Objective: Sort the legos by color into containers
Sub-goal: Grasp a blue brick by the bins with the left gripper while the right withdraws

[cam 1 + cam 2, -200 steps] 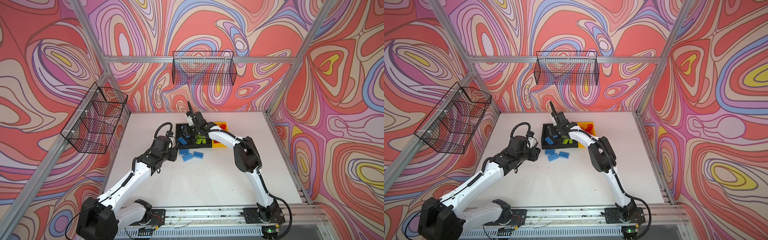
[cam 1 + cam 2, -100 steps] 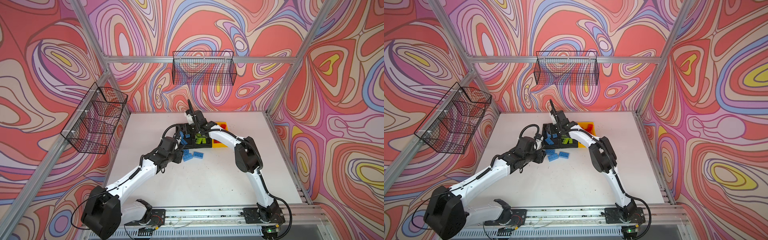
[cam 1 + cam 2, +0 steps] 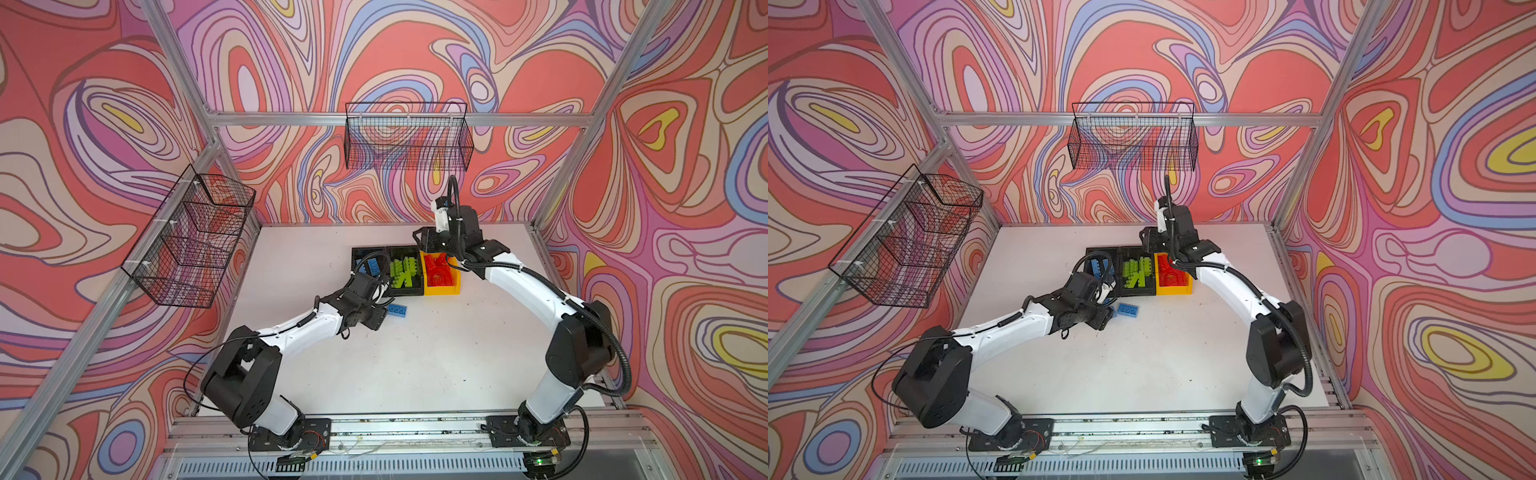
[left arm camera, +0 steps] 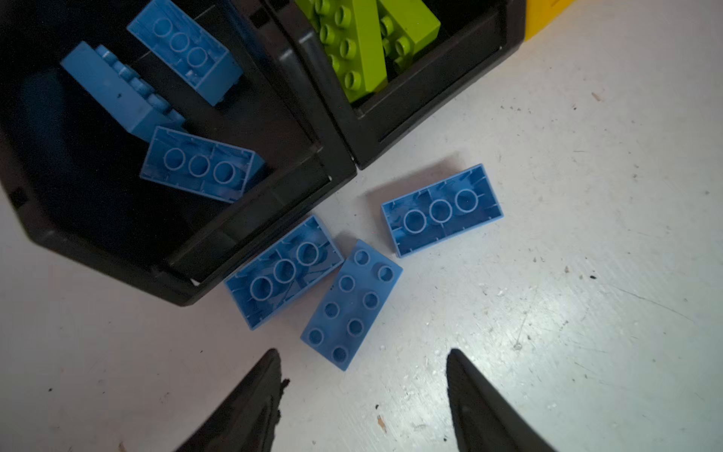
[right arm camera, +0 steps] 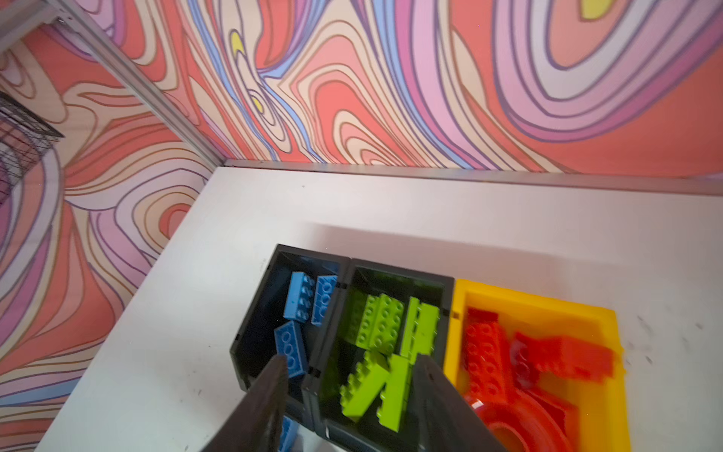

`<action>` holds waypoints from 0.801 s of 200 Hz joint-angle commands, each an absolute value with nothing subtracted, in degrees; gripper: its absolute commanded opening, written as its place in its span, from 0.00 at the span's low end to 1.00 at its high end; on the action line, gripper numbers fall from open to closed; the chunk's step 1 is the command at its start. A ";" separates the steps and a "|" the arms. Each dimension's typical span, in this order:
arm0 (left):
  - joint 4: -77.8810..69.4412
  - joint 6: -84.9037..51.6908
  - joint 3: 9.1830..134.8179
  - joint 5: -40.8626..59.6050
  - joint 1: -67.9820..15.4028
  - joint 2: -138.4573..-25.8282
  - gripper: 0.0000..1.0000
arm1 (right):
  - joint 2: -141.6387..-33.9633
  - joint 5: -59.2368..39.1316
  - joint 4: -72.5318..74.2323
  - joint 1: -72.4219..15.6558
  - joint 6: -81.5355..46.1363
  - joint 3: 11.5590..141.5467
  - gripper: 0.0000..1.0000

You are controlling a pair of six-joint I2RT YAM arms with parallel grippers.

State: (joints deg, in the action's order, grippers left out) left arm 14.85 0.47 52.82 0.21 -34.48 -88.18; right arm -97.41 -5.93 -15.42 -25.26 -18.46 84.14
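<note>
**Twin white-and-black arms with dark tapered fingers**

The left arm (image 3: 291, 328) and right arm (image 3: 523, 286) share one build: glossy white link shells between bulky matte-black joint housings. A thick black corrugated conduit (image 3: 623, 361) runs along the right arm, and a short ribbed black sleeve (image 3: 306, 321) lies on the left forearm. Each arm stands on a black base plate (image 3: 496, 428) with thin red wires. The left gripper (image 4: 362, 352) and right gripper (image 5: 352, 358) carry tapered dark fingers (image 4: 250, 407).
</note>
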 commanded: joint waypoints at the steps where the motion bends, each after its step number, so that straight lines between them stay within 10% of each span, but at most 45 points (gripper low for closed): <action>1: 14.65 4.16 55.52 2.20 -34.85 -91.14 0.69 | -94.60 -4.55 -16.10 -23.81 -19.89 78.67 0.55; 160: 31.26 4.40 68.01 -1.66 -33.77 -105.43 0.61 | -87.85 -6.06 -14.58 -17.94 -21.97 70.35 0.53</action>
State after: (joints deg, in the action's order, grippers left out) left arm 27.75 3.14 66.87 -0.78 -34.50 -104.27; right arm -88.92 -5.80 -15.27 -18.37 -21.32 70.98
